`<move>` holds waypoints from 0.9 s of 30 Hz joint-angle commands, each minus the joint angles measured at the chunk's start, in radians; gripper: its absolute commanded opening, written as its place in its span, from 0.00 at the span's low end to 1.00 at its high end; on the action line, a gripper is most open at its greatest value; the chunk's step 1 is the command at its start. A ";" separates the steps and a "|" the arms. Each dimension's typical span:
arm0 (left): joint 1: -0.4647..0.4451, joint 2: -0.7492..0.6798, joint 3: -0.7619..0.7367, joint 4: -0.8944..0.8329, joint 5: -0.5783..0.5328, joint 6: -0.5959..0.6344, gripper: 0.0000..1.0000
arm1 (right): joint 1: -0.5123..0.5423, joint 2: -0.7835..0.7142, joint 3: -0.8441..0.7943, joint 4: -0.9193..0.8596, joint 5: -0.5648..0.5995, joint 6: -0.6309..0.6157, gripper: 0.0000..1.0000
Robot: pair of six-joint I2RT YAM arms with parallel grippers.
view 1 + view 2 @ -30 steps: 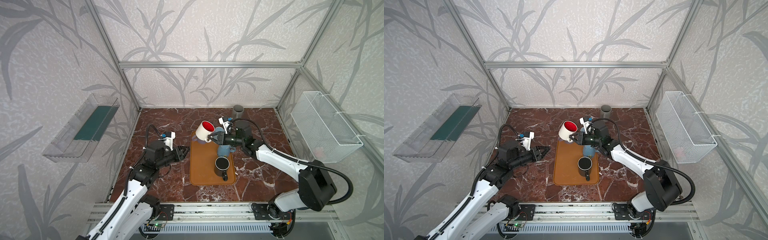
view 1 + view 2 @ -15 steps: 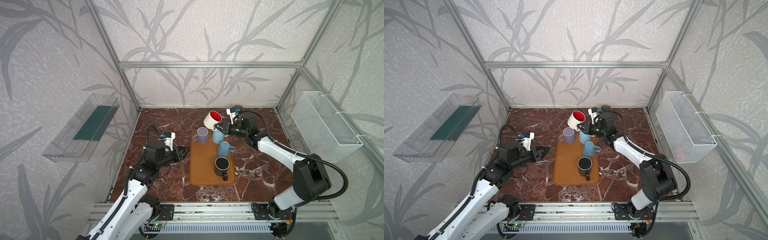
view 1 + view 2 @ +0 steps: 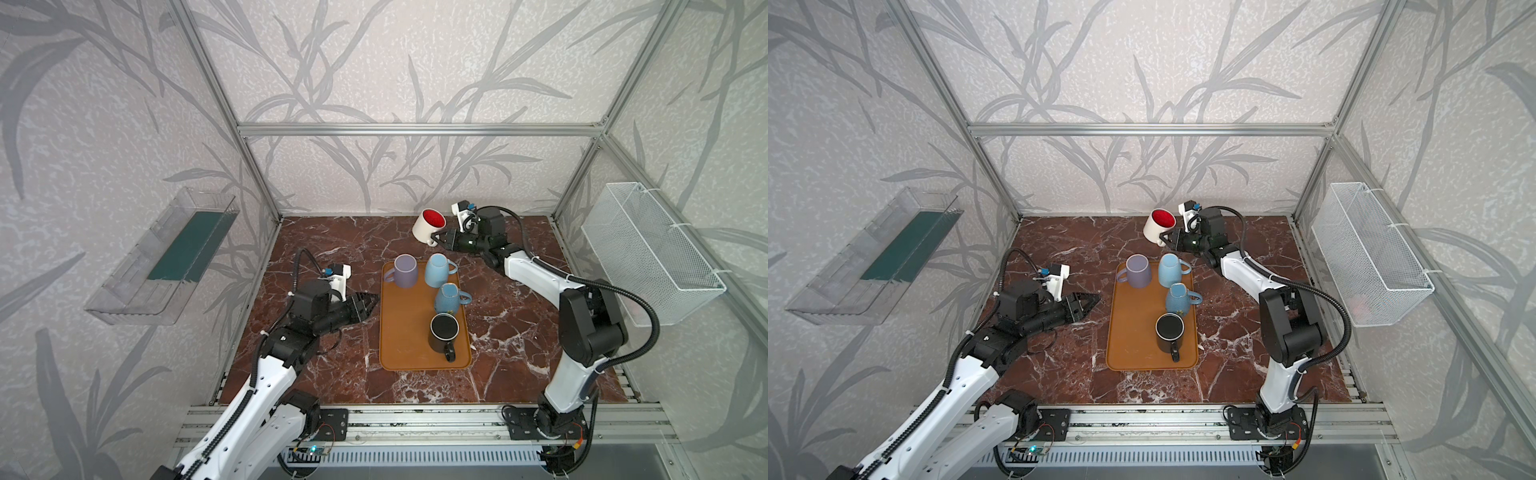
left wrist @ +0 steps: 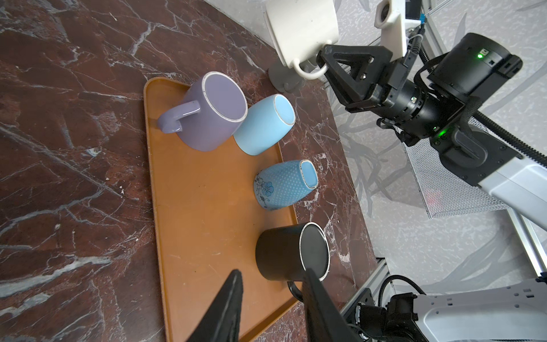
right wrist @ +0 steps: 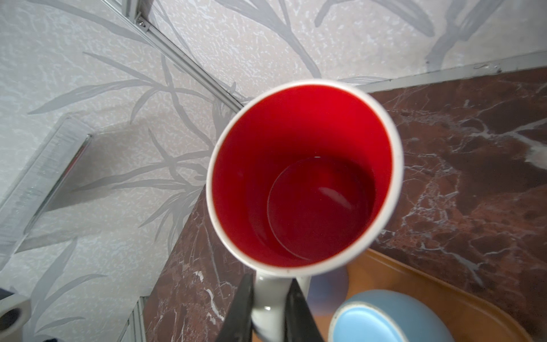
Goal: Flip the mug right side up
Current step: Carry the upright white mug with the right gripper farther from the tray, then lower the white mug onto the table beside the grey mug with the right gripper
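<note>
As right hand [image 3: 439,239] pinches its handle, white mug [image 3: 427,227], tilted

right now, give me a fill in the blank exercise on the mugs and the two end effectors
1. The right end effector grips the white mug by its ____.
2. The inside of that mug is ____.
3. The purple mug stands on the orange tray with its mouth facing ____.
4. The left end effector, beside the tray, holds ____.

Missing words: handle; red; down; nothing.
</note>
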 commanded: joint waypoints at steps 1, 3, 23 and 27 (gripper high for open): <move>0.010 0.003 0.015 -0.014 -0.009 0.020 0.37 | -0.017 0.019 0.074 0.015 0.022 -0.077 0.00; 0.010 0.008 0.015 -0.013 -0.007 0.021 0.37 | -0.022 0.046 0.102 -0.006 0.034 -0.102 0.00; 0.022 0.026 0.021 -0.022 -0.006 0.027 0.37 | -0.041 0.244 0.270 -0.082 0.203 -0.226 0.00; 0.025 0.032 0.023 -0.023 -0.006 0.029 0.37 | -0.041 0.276 0.294 -0.085 0.252 -0.244 0.00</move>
